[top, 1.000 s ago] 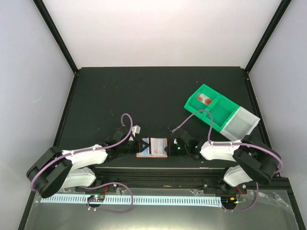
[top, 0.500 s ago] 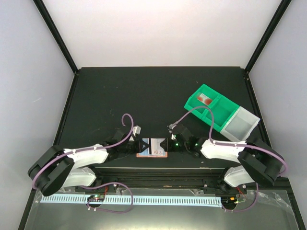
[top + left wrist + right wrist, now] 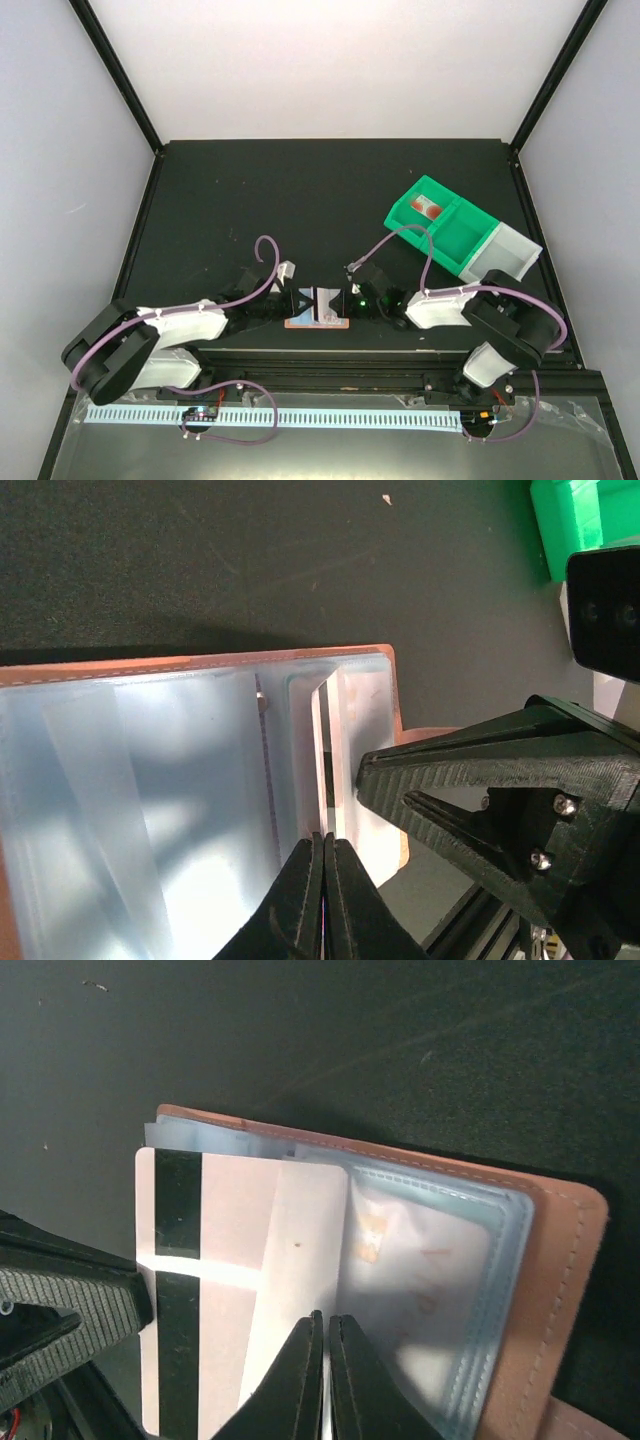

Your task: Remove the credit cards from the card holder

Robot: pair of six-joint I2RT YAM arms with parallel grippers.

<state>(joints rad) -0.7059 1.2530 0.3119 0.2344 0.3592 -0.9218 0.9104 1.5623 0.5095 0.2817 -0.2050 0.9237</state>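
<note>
The salmon-pink card holder (image 3: 316, 324) lies open at the table's near edge, between both grippers. Its clear sleeves fill the left wrist view below the pink rim (image 3: 200, 663). My left gripper (image 3: 325, 842) is shut on a credit card that stands edge-on from its tips; it also shows in the top view (image 3: 304, 301). My right gripper (image 3: 325, 1320), also in the top view (image 3: 336, 301), is shut on the same pale pink credit card with a dark stripe (image 3: 225, 1260). The card sticks out left of the holder's sleeves (image 3: 450, 1290). Other cards are hidden in the sleeves.
A green compartment bin (image 3: 440, 225) with a clear tray (image 3: 505, 255) attached sits at the back right. The black rail (image 3: 320, 357) runs just in front of the holder at the near edge. The right gripper's fingers (image 3: 470, 770) are close beside my left fingertips.
The right arm has moved left until its gripper reached the card holder. The left gripper has edged slightly right. The holder has stayed in place.
</note>
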